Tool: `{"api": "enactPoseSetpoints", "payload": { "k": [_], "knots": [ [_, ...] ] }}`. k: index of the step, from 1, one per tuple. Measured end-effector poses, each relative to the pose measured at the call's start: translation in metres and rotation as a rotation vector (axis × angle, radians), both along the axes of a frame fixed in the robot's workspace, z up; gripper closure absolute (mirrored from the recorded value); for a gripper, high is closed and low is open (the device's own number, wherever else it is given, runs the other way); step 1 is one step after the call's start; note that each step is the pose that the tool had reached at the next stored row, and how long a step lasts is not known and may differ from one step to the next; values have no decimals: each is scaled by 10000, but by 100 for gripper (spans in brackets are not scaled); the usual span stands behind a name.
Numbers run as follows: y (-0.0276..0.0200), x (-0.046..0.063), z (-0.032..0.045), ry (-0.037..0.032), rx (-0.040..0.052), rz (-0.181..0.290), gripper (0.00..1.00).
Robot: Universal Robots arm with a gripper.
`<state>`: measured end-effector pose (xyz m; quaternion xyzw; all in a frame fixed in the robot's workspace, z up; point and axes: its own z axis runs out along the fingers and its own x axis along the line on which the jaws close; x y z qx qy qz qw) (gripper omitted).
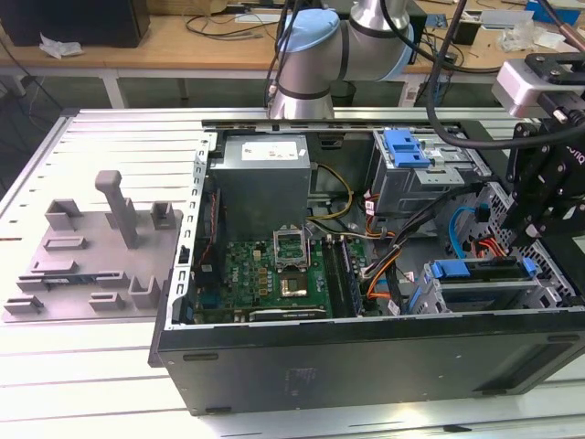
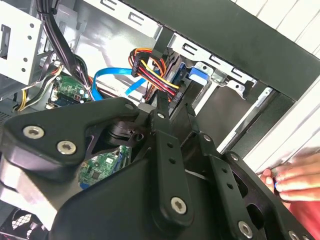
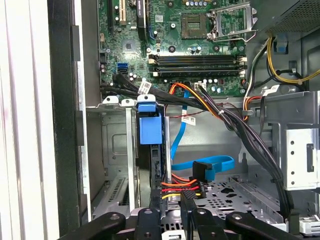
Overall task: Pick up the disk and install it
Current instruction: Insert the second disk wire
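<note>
The black gripper [image 3: 172,212] hangs over the drive bay of the open black computer case [image 1: 366,352]. Its fingers [image 3: 189,210] hang empty near the disk in its bright blue carrier [image 3: 150,127], seated edge-on in the metal cage ahead of them. They do not clamp it.

Robotics lab, slotted metal table [image 1: 110,384], opened computer case [image 1: 366,357], cluttered wooden workbench [image 1: 183,41] behind

An open computer case [image 1: 366,347] is lying on the slatted metal tabletop [image 1: 91,366], exposing its green motherboard [image 1: 274,274] and grey power supply [image 1: 260,183]. The disk [image 1: 484,274] in its blue carrier is sitting in the drive cage beneath the black hand [image 1: 539,210]. A grey fixture plate [image 1: 91,256] is resting at the exterior view's left.
</note>
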<state>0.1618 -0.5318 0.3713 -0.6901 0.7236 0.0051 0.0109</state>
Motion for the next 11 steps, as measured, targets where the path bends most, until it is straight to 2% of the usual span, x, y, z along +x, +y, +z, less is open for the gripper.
{"api": "enactPoseSetpoints", "payload": {
  "k": [9, 11],
  "knots": [
    [1, 0, 0, 0, -2, 0, 70],
    [4, -1, 0, 1, -81, -1, 70]
  ]
}}
